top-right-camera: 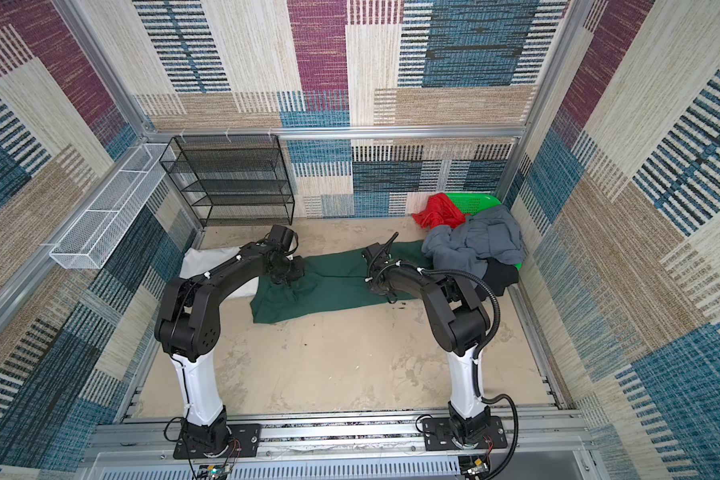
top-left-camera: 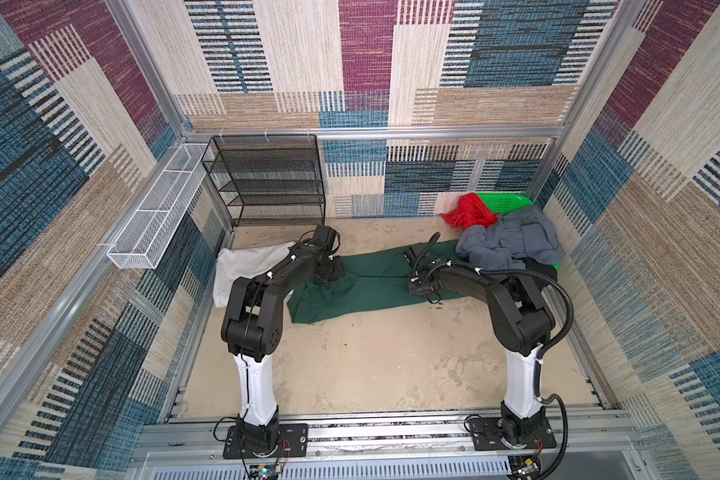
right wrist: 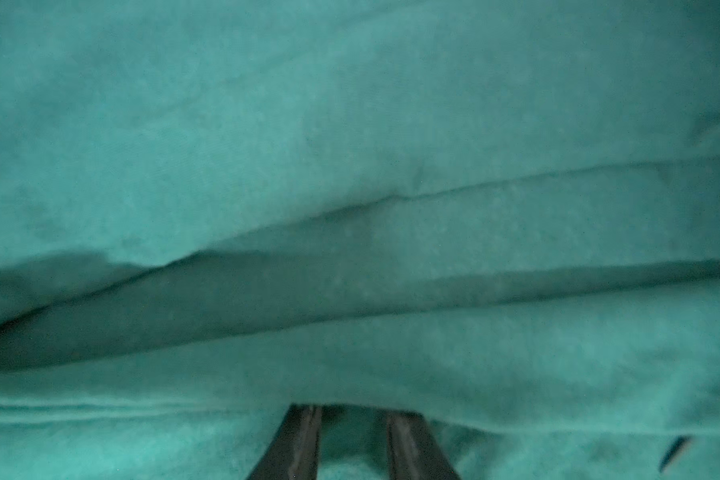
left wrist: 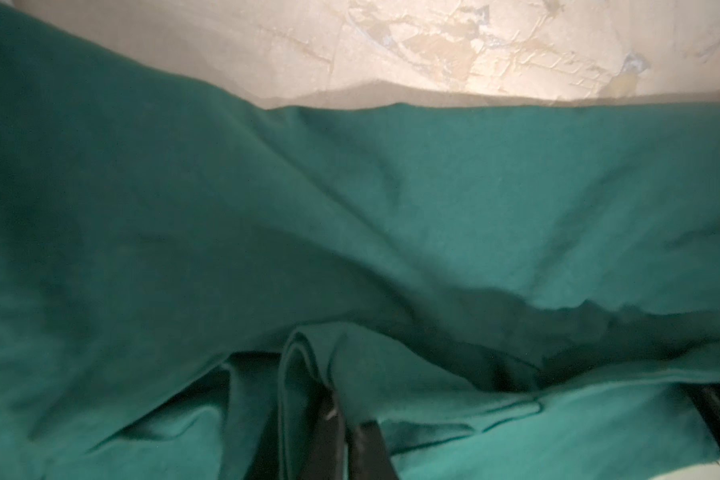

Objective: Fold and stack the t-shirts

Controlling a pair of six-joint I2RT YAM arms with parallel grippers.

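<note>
**Two-arm workcell seen from above.** The dark green t-shirt [top-left-camera: 371,286] lies as a long band across the middle of the table [top-left-camera: 371,365]. Its left end is nearer and its right end runs far and right to a heap of clothes, as both top views show [top-right-camera: 333,291].

- **Left arm:** the left end effector [top-left-camera: 327,279] is down on the left part of the band. In the left wrist view its fingers [left wrist: 329,419] stand together, pinching a raised fold of this shirt, with creases drawn toward them.
- **Right arm:** the right end effector [top-left-camera: 418,286] is down on the right part. In the right wrist view its fingers [right wrist: 304,440] stand narrowly apart with green cloth visible between them and their tips hidden under a fold, so it is open at the edge of a fold of the same shirt.
- **Other shirts:** a white t-shirt [top-left-camera: 242,262] lies flat at the left edge of the table, partly under the left arm. In the far right corner a grey-blue t-shirt [top-left-camera: 512,237] is heaped over a black t-shirt [top-left-camera: 541,266] and a green basket [top-left-camera: 504,203], with a red t-shirt [top-left-camera: 468,212] at the basket's left rim.
- **Fixtures:** a black wire shelf [top-left-camera: 267,178] stands against the far wall on the left, and a white wire tray [top-left-camera: 159,208] hangs on the left wall
</note>
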